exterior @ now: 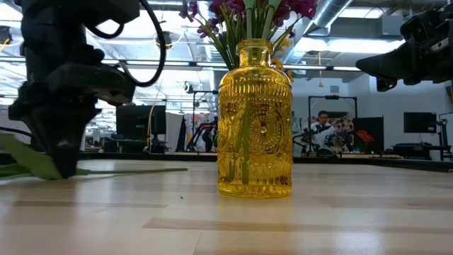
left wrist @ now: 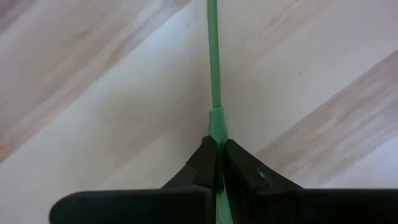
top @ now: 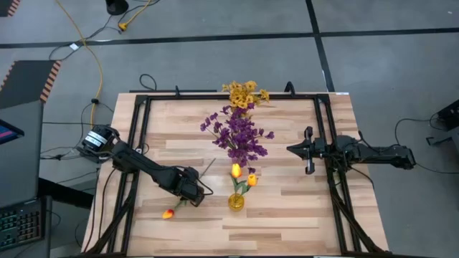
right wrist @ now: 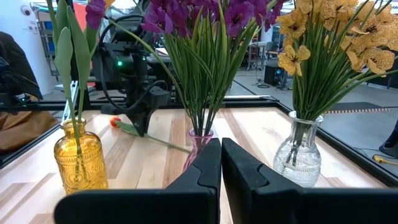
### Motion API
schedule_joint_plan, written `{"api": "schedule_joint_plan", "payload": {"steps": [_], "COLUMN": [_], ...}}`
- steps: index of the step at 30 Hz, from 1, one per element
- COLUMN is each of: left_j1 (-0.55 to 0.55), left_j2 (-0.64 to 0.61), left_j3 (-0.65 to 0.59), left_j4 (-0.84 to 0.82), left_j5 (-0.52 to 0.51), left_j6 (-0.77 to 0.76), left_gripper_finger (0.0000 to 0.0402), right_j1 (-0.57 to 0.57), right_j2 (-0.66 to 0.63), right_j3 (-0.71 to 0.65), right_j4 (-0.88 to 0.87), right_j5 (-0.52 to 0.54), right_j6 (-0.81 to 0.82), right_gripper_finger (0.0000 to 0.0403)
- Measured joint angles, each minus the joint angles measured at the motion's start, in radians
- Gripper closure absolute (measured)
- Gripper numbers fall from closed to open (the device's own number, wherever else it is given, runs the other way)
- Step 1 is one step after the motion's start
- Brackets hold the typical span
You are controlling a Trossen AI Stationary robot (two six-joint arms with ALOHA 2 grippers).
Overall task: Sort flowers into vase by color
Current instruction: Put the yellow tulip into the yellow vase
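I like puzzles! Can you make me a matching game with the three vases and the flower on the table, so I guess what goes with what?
Things:
1. Yellow ribbed glass vase
2. Pink glass vase
3. Clear cut-glass vase
4. Orange tulip lying on the wooden table

Matches:
A. holds purple blossoms
B. its green stem is pinched in the shut left gripper
C. holds yellow-orange tulips
D. holds small yellow clustered blooms

Pairs: 1-C, 2-A, 3-D, 4-B
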Motion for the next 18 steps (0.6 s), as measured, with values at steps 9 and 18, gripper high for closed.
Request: {"api": "schedule_joint_plan", "payload": {"steps": [9,18], "left_j1": [-0.023,-0.055], "left_j2": [-0.105,-0.248], "left_j3": [0.000,0.000], "left_j4": [-0.148,-0.149], "left_j5": [-0.029,-0.159], "left_j6": [0.029,0.204], "left_gripper_finger": [0.0401,0.0401], "right_j1": [0.000,0.000], "right_j2": [0.000,0.000], "right_j3": [0.000,0.000], "right_j4": [0.000,0.000], "right_j5": [0.000,0.000], "right_j6": [0.000,0.000], "right_gripper_finger": [0.0360,0.0360]}}
